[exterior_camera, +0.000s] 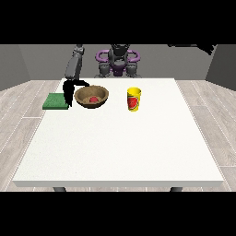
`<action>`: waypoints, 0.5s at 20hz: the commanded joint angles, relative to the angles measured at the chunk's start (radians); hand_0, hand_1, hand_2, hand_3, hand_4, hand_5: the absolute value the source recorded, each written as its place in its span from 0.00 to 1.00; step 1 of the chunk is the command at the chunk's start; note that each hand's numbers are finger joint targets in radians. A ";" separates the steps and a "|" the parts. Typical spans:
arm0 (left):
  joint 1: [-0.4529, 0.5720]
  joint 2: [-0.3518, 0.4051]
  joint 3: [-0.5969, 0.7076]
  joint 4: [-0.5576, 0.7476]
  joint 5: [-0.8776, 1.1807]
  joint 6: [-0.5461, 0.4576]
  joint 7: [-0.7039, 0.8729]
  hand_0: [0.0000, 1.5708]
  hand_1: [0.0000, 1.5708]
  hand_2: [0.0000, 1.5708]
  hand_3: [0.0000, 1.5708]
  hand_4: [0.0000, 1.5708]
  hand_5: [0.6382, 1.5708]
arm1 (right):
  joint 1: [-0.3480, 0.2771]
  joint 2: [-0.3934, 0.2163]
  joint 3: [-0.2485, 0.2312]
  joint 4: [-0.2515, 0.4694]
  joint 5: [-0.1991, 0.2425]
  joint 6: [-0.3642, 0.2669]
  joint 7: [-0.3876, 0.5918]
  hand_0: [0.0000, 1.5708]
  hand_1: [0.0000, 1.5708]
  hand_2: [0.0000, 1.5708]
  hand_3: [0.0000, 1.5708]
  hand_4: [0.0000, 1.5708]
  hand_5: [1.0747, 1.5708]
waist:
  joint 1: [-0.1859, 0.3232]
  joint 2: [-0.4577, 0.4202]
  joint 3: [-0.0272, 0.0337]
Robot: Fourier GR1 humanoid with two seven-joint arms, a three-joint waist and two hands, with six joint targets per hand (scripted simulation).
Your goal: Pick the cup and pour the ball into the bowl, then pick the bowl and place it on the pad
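Note:
A brown bowl (pixel 85 94) rests on the white table (pixel 120 143) at the back left, with a red ball (pixel 93 99) lying inside it. The hand at the view's left (pixel 68 92) is against the bowl's left side. Its fingers curl down the outer wall, and one dark digit reaches along the back rim. A yellow cup (pixel 133 99) with a red mark stands upright to the right of the bowl, apart from it. Just left of the hand lies the flat green pad (pixel 55 101). Another hand shows partly at the top right.
The robot's torso (pixel 118 62) stands behind the table's far edge. Its grey arm (pixel 73 64) slopes down to the hand by the bowl. The pad lies near the table's left edge.

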State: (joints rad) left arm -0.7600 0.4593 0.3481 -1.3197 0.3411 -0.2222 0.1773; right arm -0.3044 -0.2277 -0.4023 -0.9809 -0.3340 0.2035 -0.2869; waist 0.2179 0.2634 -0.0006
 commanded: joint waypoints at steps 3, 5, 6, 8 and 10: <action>0.039 0.100 0.089 0.052 0.085 -0.097 -0.019 0.00 0.00 0.00 0.00 0.18 0.93 | -0.086 0.018 0.021 0.142 0.032 -0.021 -0.077 0.00 0.00 0.00 0.00 0.00 1.00 | -0.028 0.017 0.0012; 0.058 0.094 0.080 0.016 0.081 -0.086 -0.022 0.00 0.00 0.00 0.00 0.17 0.93 | -0.130 -0.033 0.008 0.227 0.030 0.019 -0.088 0.00 0.00 0.00 0.00 0.00 1.00 | -0.027 0.028 0.0015; 0.066 0.116 0.105 0.055 0.097 -0.093 -0.011 0.00 0.00 0.00 0.00 0.15 0.93 | -0.106 0.011 0.046 0.200 0.054 -0.024 -0.051 0.00 0.00 0.00 0.00 0.00 1.00 | -0.040 -0.015 0.0010; 0.062 0.178 0.143 0.084 0.123 -0.146 -0.029 0.00 0.00 0.00 0.00 0.17 0.93 | -0.096 -0.001 0.041 0.221 0.061 0.007 -0.121 0.00 0.00 0.00 0.00 0.00 1.00 | -0.053 0.029 0.0012; 0.070 0.151 0.133 0.036 0.120 -0.119 -0.042 0.00 0.00 0.00 0.00 0.16 0.92 | -0.136 -0.009 0.022 0.265 0.042 0.010 -0.123 0.00 0.00 0.00 0.00 0.00 1.00 | -0.036 0.038 0.0015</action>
State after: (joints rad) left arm -0.7043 0.5896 0.4592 -1.2692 0.4407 -0.3277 0.1533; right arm -0.3947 -0.2246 -0.3661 -0.8188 -0.2921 0.2154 -0.3870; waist 0.1772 0.2714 -0.0150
